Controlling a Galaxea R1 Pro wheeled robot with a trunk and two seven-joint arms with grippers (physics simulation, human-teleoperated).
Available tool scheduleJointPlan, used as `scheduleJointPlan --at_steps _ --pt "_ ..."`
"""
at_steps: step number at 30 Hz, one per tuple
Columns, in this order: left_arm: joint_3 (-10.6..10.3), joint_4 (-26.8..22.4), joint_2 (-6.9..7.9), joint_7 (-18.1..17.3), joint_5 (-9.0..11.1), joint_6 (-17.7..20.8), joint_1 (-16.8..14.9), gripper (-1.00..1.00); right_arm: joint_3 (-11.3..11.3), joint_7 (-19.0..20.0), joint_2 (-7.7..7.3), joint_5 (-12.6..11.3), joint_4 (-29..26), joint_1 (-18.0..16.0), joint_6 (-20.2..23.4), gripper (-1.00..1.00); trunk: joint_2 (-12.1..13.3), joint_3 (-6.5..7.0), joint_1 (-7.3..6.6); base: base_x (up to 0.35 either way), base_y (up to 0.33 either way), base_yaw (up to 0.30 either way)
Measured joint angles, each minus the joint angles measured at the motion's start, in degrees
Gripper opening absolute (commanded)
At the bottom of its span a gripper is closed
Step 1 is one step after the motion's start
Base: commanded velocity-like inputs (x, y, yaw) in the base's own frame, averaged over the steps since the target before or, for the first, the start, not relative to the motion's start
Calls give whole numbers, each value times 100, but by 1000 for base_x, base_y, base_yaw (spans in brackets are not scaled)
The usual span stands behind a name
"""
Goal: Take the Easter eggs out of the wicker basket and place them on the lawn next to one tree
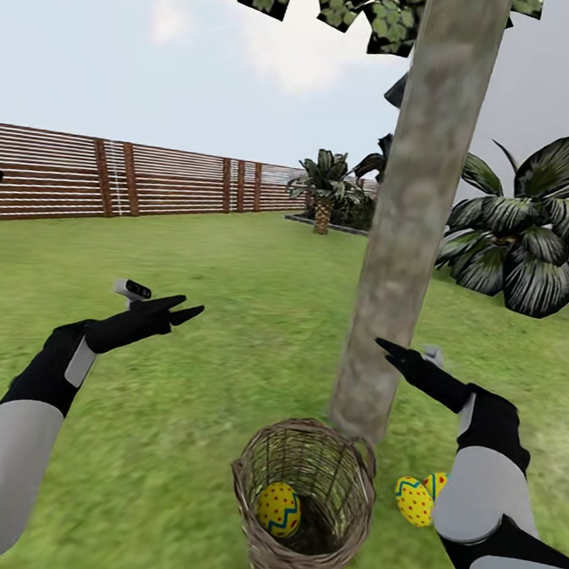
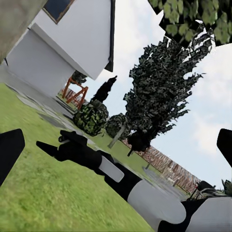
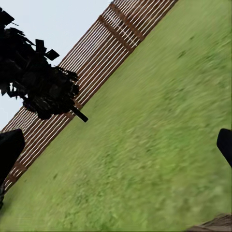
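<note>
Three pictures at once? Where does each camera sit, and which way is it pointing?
Head view: on the robot's head, looking down over both arms at the wicker basket, tree and lawn.
Left wrist view: on the left arm, facing across to the right gripper and the house.
Right wrist view: on the right arm, facing lawn and fence.
Shared: head and left wrist views both show the right gripper.

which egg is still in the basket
The Easter egg seen through the weave of the wicker basket. The other two eggs lie on the lawn beside the tree, partly behind the right arm.
</note>
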Motion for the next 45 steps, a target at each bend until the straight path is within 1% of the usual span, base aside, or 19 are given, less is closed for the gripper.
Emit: scheduleJointPlan --at_steps 7,15,16,19,21,23,24,25,26,27,28,30,32,34,35,38,41,42,45 --pt "9 -19 -1 1 7 -5 0 100 1 -12 1 1 -2 0 0 100 0 54 -2 139 243 -107" --pt "24 -8 7 2 32 -25 11 100 -1 -55 2 12 -3 -1 1 100 0 122 0 46 25 -139" --pt "25 -11 4 2 32 -26 11 100 1 -124 3 14 0 -1 1 100 0 127 0 2 1 -61" --pt "21 -11 0 2 19 -26 12 100 18 -776 3 41 16 -1 1 100 -119 79 65 1 0 -21" --pt "17 -2 -6 2 9 -26 12 100 78 -1030 3 58 15 0 5 100 -120 80 66 0 0 -8" --pt "6 1 -33 36 1 -26 12 100 261 -1227 -2 126 11 12 11 100 -120 81 66 0 0 -3" --pt "3 -4 -80 108 -1 -26 12 100 377 -1277 -14 195 9 19 25 100 -120 81 66 0 0 -1" --pt "-4 -16 -171 288 -10 -26 12 100 512 -1319 -27 354 6 42 68 100 -120 81 66 0 0 0" --pt "-21 -21 -304 828 -17 -19 13 100 623 -1339 -38 740 6 118 118 100 -120 80 66 0 0 0" --pt "-51 -11 -370 1080 -15 -14 12 100 640 -1335 -39 881 6 139 128 100 -120 80 66 0 0 0" --pt "-130 -13 -476 1358 -20 3 13 100 649 -1331 -37 1023 6 151 132 100 -159 63 88 0 0 0" --pt "-379 6 -687 1877 -33 50 13 100 667 -1325 -42 1233 6 164 136 100 -239 27 132 0 0 0" --pt "-756 -2 -838 2518 -30 92 4 100 677 -1323 -47 1432 6 170 130 100 -319 -9 175 0 0 0" --pt "-993 -27 -916 2859 -19 116 -23 100 682 -1323 -48 1594 7 172 133 100 -399 -45 219 0 0 0" --pt "-1067 -33 -941 2962 -23 127 -40 100 685 -1323 -47 1694 7 172 135 100 -440 -63 241 0 0 0" --pt "-1171 -41 -964 3172 -29 177 -114 100 688 -1322 -31 2051 7 173 139 100 -560 -116 307 0 0 0" --pt "-1195 -43 -938 3388 -32 498 -144 100 689 -1306 -2 2341 7 173 138 100 -648 -174 358 0 0 0" --pt "-1197 -61 -879 3501 -31 757 -151 100 689 -1248 1 2427 1 173 143 100 -650 -196 361 0 0 0" --pt "-1204 -201 -586 3535 -5 891 -151 100 769 -1005 -3 2471 4 173 142 100 -654 -262 368 0 0 0"
